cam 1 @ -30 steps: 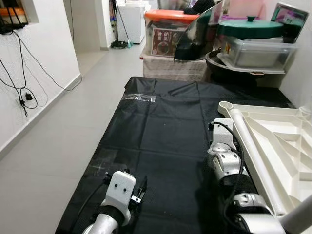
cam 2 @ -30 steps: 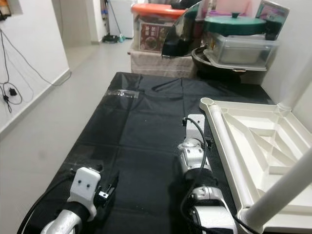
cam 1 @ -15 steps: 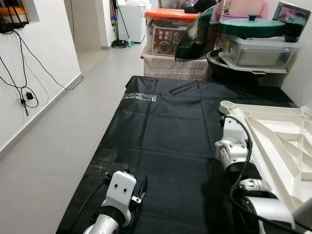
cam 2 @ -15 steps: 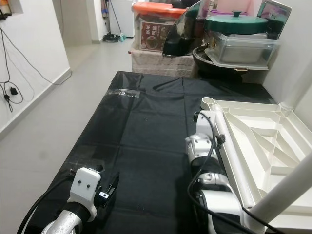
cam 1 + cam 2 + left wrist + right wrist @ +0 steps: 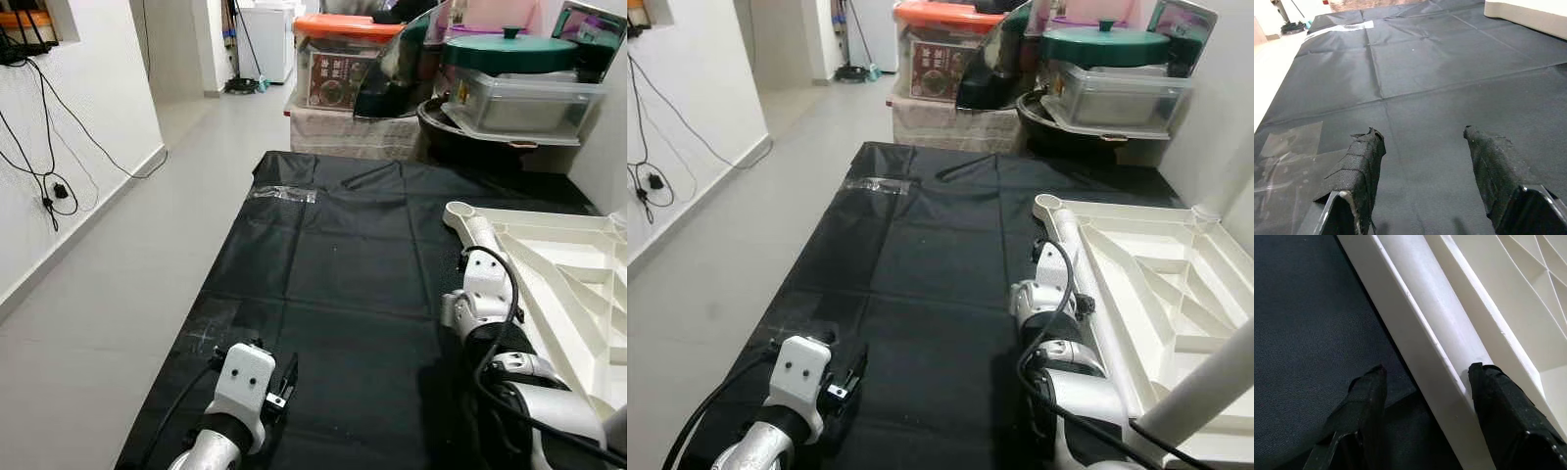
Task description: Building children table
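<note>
A white plastic table top (image 5: 563,250) lies upside down, ribs up, on the right part of a black cloth (image 5: 333,264). A white tube leg (image 5: 1203,390) crosses the near right corner. My right wrist (image 5: 486,292) is against the top's left edge. In the right wrist view my right gripper (image 5: 1425,374) is open, one finger (image 5: 1369,391) over the cloth and the other (image 5: 1493,391) over the top's rounded edge rail (image 5: 1435,293). My left gripper (image 5: 1420,137) is open and holds nothing, low over the cloth's near left part.
A strip of clear tape (image 5: 284,194) lies on the cloth's far left. Behind the cloth are stacked an orange-lidded box (image 5: 343,54), a green-lidded pot (image 5: 505,54) and a clear container (image 5: 529,98). Tiled floor (image 5: 108,284) and a wall with cables (image 5: 44,181) run along the left.
My right arm has swung to the right, from over the cloth up against the table top's left edge. The left arm has stayed where it was.
</note>
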Controlling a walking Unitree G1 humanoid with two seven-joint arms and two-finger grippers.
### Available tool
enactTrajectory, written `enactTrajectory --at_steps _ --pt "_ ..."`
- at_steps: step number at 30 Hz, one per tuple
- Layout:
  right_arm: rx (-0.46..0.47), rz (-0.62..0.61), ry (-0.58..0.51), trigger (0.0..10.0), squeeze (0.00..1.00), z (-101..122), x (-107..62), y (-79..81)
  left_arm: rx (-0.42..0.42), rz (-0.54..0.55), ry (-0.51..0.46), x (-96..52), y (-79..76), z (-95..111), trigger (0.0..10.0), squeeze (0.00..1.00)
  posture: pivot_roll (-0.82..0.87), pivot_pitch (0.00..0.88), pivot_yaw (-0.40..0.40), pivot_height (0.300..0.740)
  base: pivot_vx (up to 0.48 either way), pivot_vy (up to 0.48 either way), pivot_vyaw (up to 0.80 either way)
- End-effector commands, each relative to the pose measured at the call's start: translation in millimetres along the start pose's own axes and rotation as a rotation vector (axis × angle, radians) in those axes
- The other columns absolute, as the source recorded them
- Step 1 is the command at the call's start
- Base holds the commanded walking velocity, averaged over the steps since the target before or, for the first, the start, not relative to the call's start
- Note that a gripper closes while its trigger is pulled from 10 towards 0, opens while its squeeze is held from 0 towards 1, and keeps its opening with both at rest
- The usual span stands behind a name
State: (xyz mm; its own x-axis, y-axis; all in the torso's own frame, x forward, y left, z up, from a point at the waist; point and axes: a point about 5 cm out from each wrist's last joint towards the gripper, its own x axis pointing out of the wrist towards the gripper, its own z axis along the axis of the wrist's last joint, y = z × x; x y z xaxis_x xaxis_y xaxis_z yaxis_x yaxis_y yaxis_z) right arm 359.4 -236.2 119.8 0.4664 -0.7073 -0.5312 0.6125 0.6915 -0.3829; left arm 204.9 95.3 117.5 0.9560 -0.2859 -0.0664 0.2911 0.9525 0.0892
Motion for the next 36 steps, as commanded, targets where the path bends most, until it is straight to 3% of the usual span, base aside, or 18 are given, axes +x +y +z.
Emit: enactTrajectory --at_steps 1,4,5,6,7,8,17,22,28,29,30,35,36 --pt "0.002 0.02 0.089 10.0 0.0 -11 3.9 -0.5 -0.004 0.001 0.003 0.1 -0.1 1 10.0 0.0 0.09 0.03 -0.079 0.74 0.0 0.0 0.0" --pt "-0.003 0.103 0.143 10.0 0.0 -16 3.3 4.7 -0.005 0.002 0.004 -0.1 0.3 1 10.0 0.0 0.09 0.032 -0.078 0.74 0.0 0.0 0.0" --pt "-0.003 0.119 0.155 8.2 0.0 -16 3.1 5.5 -0.006 0.002 0.003 0.0 0.4 1 10.0 0.0 0.08 0.031 -0.08 0.74 0.0 0.0 0.0" --pt "-0.003 0.119 0.155 8.2 0.0 -16 3.1 5.5 -0.006 0.002 0.003 0.0 0.4 1 10.0 0.0 0.08 0.031 -0.08 0.74 0.0 0.0 0.0" --pt "-0.01 0.141 0.151 2.3 0.0 -15 3.3 5.9 -0.006 0.003 0.003 0.0 0.4 1 10.0 0.0 0.08 0.031 -0.08 0.74 0.0 0.0 0.0" --pt "-0.008 0.146 0.15 0.0 0.0 -13 3.9 4.7 -0.008 0.004 0.0 -0.2 0.6 1 10.0 0.0 0.08 0.031 -0.081 0.74 0.0 0.0 0.0" --pt "0.001 0.169 0.12 0.0 0.0 0 5.9 -1.9 -0.009 0.01 -0.005 -0.6 1.4 3 10.0 0.0 0.08 0.038 -0.084 0.74 0.0 0.0 0.0" --pt "-0.05 0.279 0.068 0.0 0.0 12 -0.2 5.1 -0.007 0.01 -0.002 -0.9 1.0 2 10.0 0.0 0.08 0.034 -0.085 0.74 0.0 0.0 0.0" --pt "-0.073 0.309 0.047 0.4 0.0 13 -0.5 6.7 -0.007 0.011 -0.002 -0.8 0.7 2 10.0 0.0 0.08 0.029 -0.087 0.74 0.0 0.0 0.0" --pt "-0.073 0.303 0.031 10.0 0.0 15 -0.2 5.9 -0.006 0.011 -0.002 -0.8 0.7 1 10.0 0.0 0.08 0.023 -0.089 0.74 0.0 0.0 0.0" --pt "-0.059 0.329 -0.007 10.0 1.0 21 -1.6 6.5 -0.005 0.01 0.0 -1.0 0.6 1 10.0 0.0 0.09 0.019 -0.088 0.74 0.0 0.0 0.0" --pt "-0.025 0.376 -0.097 10.0 1.0 43 -8.5 6.2 -0.003 0.008 0.004 -1.4 0.3 0 10.0 0.0 0.09 0.01 -0.087 0.74 0.0 0.0 0.0" --pt "-0.022 0.359 -0.129 10.0 1.0 57 -12.9 2.8 -0.002 0.008 0.006 -1.6 0.3 -1 10.0 0.0 0.09 0.007 -0.087 0.74 0.0 0.0 0.0"
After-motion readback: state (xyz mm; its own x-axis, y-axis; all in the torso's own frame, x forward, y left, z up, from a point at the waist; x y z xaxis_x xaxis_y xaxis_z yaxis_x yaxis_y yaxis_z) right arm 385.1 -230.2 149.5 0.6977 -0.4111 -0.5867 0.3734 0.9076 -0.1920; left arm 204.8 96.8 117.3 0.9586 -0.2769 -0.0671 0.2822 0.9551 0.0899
